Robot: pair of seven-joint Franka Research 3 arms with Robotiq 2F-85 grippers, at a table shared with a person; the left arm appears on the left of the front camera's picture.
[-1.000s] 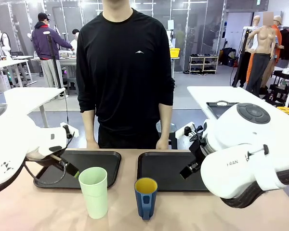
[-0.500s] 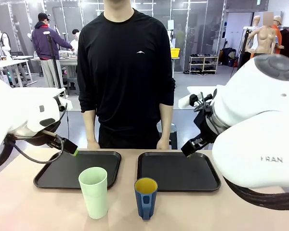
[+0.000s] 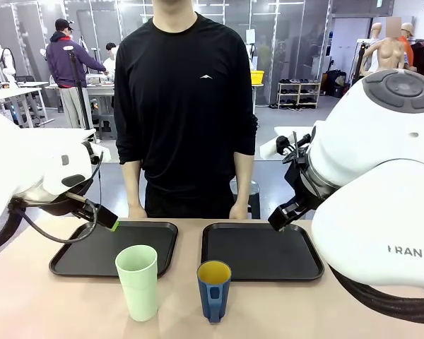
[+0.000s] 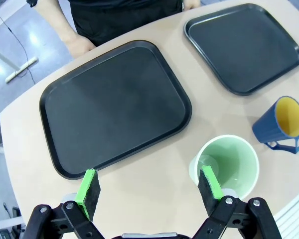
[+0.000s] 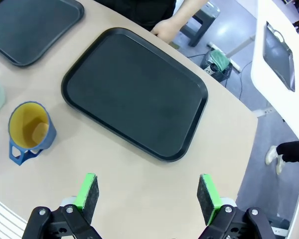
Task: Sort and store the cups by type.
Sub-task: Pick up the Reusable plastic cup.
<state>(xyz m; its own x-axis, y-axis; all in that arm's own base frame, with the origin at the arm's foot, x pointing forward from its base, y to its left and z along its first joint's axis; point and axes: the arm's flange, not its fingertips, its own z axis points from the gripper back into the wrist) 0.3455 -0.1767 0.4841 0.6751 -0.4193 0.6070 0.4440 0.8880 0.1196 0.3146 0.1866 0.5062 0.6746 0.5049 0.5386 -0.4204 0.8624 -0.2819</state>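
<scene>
Mint-green tall handleless plastic tumbler (image 3: 137, 281) upright on tan table (image 3: 339, 311), near 9 o'clock of squat dark-blue handled mug (image 3: 214, 289), yellow inside. Two black trays (image 3: 261, 251) at their 12 o'clock. Left gripper (image 4: 148, 179), right gripper (image 5: 147, 186): jaws spread, empty.

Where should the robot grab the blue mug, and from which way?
The blue mug stands upright, mouth open, so probably pinch its rim from straight above, one finger inside. Take the far side, because the handle points toward the robot.
</scene>
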